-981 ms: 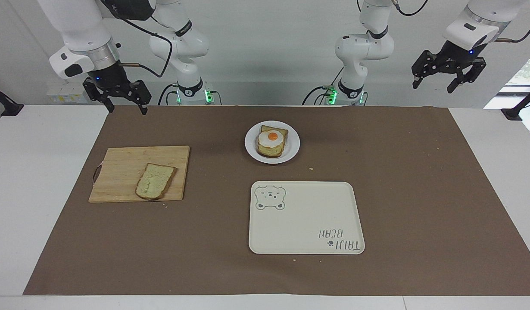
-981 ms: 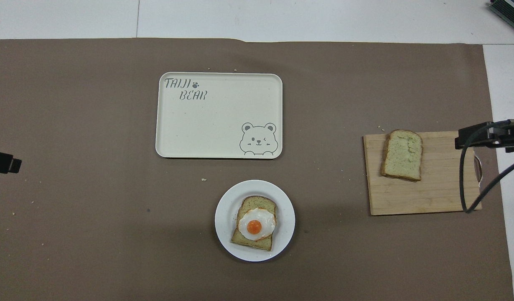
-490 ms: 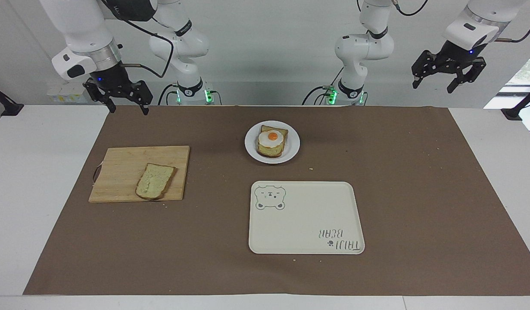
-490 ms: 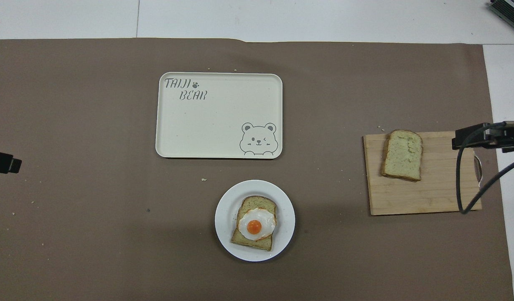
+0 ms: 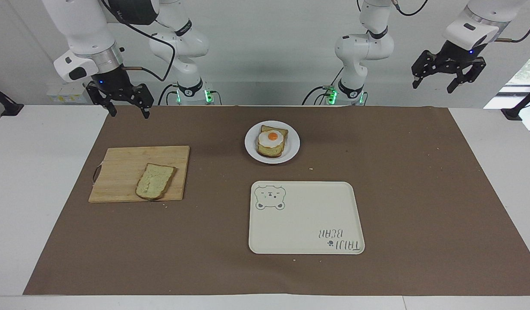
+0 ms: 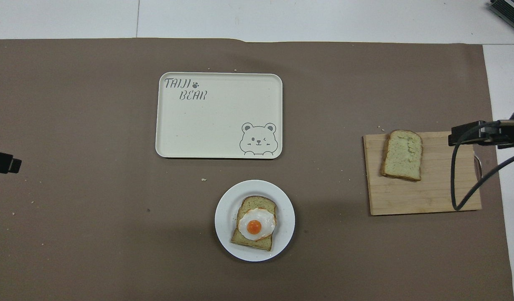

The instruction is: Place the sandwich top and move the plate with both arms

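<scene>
The sandwich top (image 5: 155,187) (image 6: 402,154), a pale slice with a brown crust, lies flat on a wooden cutting board (image 5: 127,165) (image 6: 432,192) at the right arm's end. The small white plate (image 5: 293,144) (image 6: 223,217) sits mid-table near the robots and carries a bread slice with a fried egg (image 5: 271,140) (image 6: 255,225). My right gripper (image 5: 130,113) hangs open and empty, high over the board's handle end. My left gripper (image 5: 435,86) waits open and empty, high over the left arm's end of the mat.
A cream rectangular tray with a bear drawing (image 5: 306,224) (image 6: 218,121) lies farther from the robots than the plate. A brown mat (image 5: 420,172) covers the table, with crumbs scattered on it. A black cable (image 6: 453,184) loops from the right arm over the board.
The right gripper has edged slightly toward the middle of the table and a little lower. The left arm, bread, plate and tray have not moved.
</scene>
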`<state>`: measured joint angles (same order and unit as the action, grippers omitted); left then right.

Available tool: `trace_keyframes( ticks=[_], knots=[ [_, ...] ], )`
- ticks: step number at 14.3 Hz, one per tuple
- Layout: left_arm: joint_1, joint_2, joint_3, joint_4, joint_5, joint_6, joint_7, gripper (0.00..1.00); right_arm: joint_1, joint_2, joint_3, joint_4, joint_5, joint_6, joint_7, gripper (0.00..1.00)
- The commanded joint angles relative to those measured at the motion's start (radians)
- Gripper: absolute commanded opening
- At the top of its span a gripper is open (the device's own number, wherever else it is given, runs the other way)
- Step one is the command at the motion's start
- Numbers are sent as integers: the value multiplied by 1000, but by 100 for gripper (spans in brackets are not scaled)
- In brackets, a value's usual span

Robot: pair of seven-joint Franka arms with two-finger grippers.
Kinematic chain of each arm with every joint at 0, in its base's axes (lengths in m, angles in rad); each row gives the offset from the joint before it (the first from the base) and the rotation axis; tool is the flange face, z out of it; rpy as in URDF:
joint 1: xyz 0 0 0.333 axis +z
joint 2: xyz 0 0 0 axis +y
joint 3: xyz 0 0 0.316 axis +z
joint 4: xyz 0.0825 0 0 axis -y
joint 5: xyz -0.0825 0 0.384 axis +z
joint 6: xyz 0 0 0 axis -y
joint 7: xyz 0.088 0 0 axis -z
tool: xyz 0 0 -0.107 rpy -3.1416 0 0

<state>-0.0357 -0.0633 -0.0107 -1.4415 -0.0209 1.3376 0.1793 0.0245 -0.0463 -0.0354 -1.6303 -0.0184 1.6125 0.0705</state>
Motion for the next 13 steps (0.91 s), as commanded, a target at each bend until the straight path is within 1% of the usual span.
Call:
trace_keyframes(
  ticks=[1,4,7,10,11,13],
  knots=[
    [7,-16,-6,-19,6,-1,-9,100,-5,-21,2,-39,18,24,2,100],
    [7,-16,-6,-19,6,-1,-9,100,-12,-18,2,-57,18,86,-5,100],
    [7,-16,-6,-19,6,-1,-9,100,-17,-14,0,-60,18,95,-61,100],
    [7,-16,-6,-19,6,-1,-9,100,-21,22,0,-72,18,116,-72,100],
    [7,-16,-6,-19,6,-1,-9,100,-24,34,0,-95,25,145,-72,100],
    [7,-16,-6,-19,6,-1,-9,100,-38,46,-3,-161,110,229,-90,100]
  ],
)
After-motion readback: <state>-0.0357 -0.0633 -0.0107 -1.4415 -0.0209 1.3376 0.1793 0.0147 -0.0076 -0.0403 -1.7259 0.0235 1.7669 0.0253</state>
